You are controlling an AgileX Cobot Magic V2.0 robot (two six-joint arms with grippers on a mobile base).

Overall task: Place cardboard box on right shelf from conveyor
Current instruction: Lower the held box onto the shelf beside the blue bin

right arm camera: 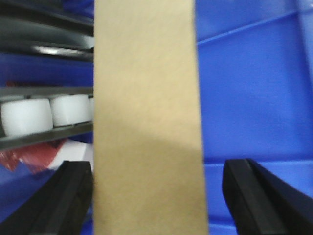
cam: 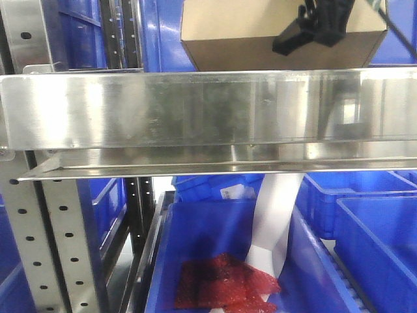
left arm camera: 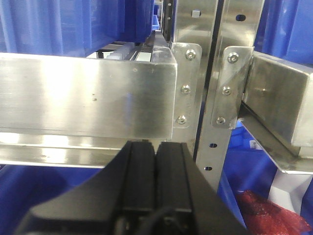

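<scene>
The tan cardboard box (cam: 260,40) is tilted up over the right shelf (cam: 195,107), just behind its shiny steel front lip. My right gripper (cam: 314,27) is at the box's right part. In the right wrist view the box (right arm camera: 146,122) stands as a tall tan strip between the right gripper's (right arm camera: 157,169) spread fingers; the left finger (right arm camera: 73,196) is at its edge and the right finger (right arm camera: 249,196) is well clear of it, so the gripper is open. My left gripper (left arm camera: 156,147) is shut and empty, below a steel shelf lip (left arm camera: 88,93). The conveyor is out of view.
Blue plastic bins (cam: 365,222) sit under the shelf; one holds a red mesh bag (cam: 221,283) and a white strip (cam: 273,225). A grey perforated upright (cam: 52,248) stands at the left. White rollers (right arm camera: 44,115) run beside the box.
</scene>
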